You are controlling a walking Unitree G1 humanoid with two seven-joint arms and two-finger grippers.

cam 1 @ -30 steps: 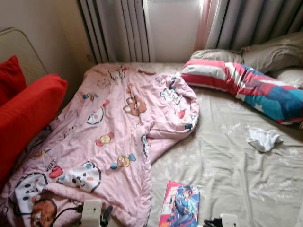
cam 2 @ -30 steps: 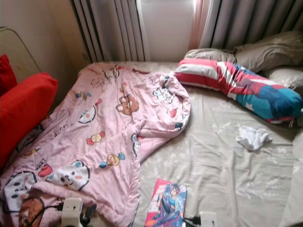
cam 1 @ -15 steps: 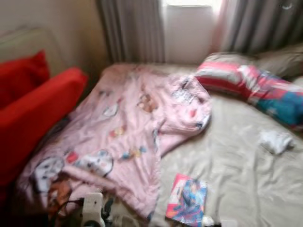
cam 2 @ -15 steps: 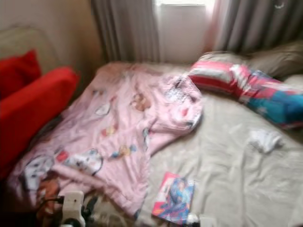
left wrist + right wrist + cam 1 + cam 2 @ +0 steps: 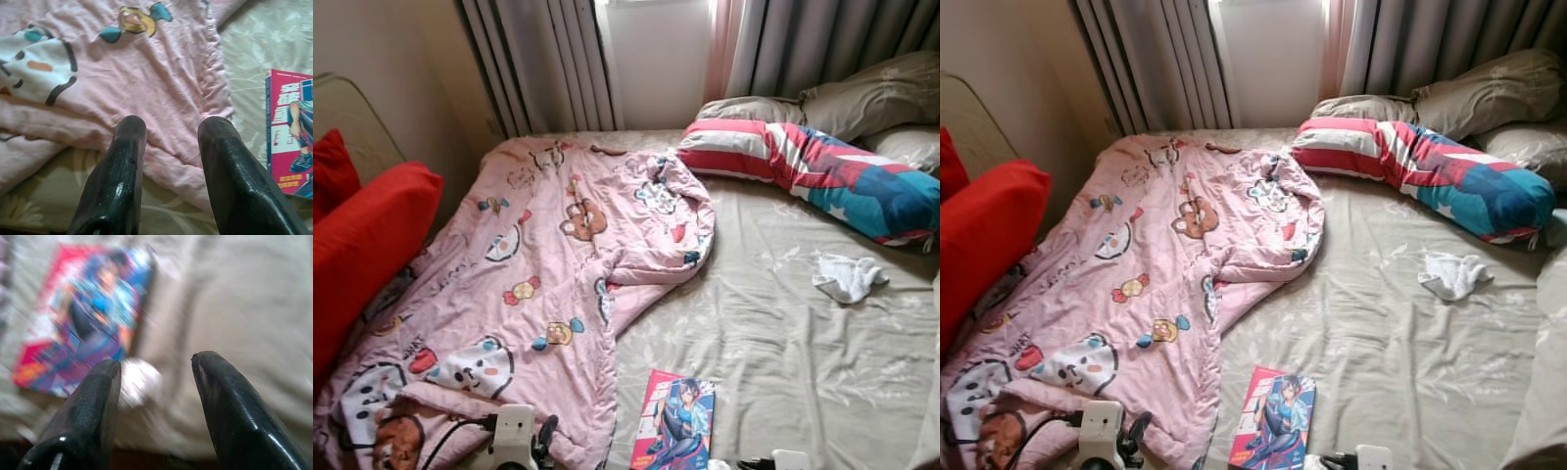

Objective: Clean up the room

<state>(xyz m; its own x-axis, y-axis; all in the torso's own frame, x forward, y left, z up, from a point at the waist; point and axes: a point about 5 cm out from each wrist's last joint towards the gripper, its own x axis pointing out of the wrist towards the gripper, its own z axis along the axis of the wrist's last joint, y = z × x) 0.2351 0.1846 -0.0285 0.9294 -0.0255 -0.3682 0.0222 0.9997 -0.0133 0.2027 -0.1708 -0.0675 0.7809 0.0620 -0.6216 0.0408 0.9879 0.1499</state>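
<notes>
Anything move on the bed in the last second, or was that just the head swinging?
Only the camera swung and settled; nothing was taken hold of or let go. The pink cartoon-print quilt, the comic book with the pink and blue cover, the crumpled white cloth and the striped red, white and blue bolster pillow lie as before. The left gripper and right gripper stay low and open at the near edge.
</notes>
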